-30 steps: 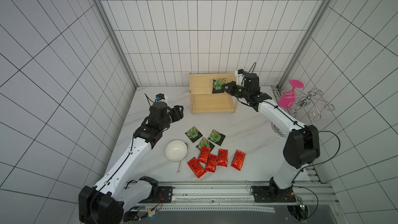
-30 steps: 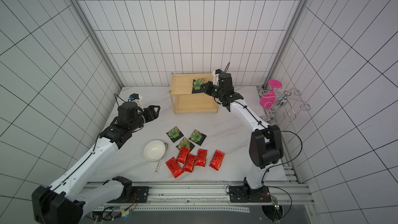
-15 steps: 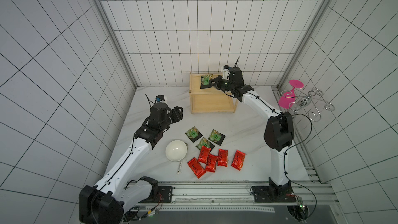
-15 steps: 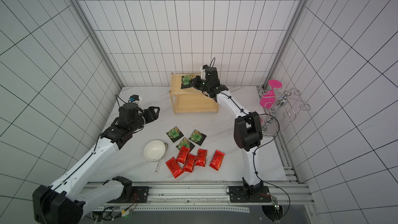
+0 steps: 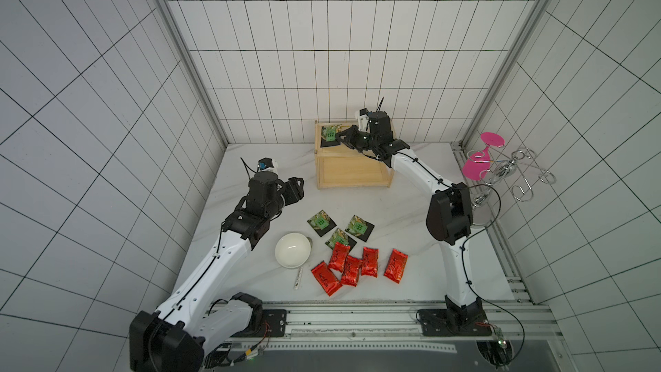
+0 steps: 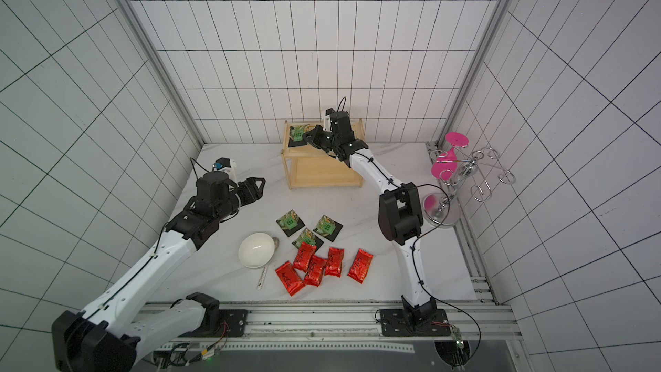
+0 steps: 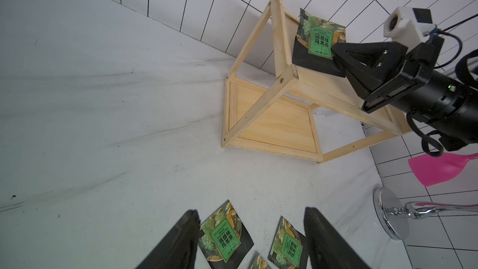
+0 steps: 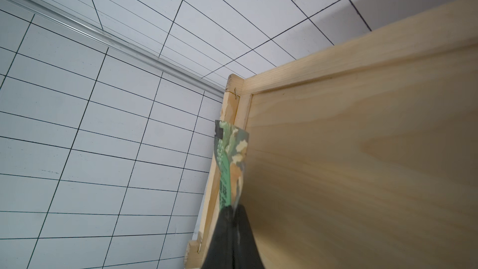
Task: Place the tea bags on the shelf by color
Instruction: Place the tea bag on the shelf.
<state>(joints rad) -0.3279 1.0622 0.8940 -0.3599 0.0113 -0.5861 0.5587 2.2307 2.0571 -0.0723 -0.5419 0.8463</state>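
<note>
Past the open, empty fingers of the left gripper [image 5: 300, 188], three black tea sachets [image 5: 322, 222] and five red foil pouches [image 5: 369, 262] lie on the table [image 5: 393, 209]. Pinched between the closed fingers of the right gripper [image 7: 336, 49], a fourth sachet [image 7: 318, 40] leans tilted on the wooden shelf [image 7: 280, 37], at its top corner. It looks light, thin and bendy; pinch an edge.

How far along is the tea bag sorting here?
Done: nothing released on the shelf yet. In hand: the right hand is shut on one black sachet at the top tier. Remaining: three black sachets and five red pouches on the table; the left hand is open, empty.
</note>
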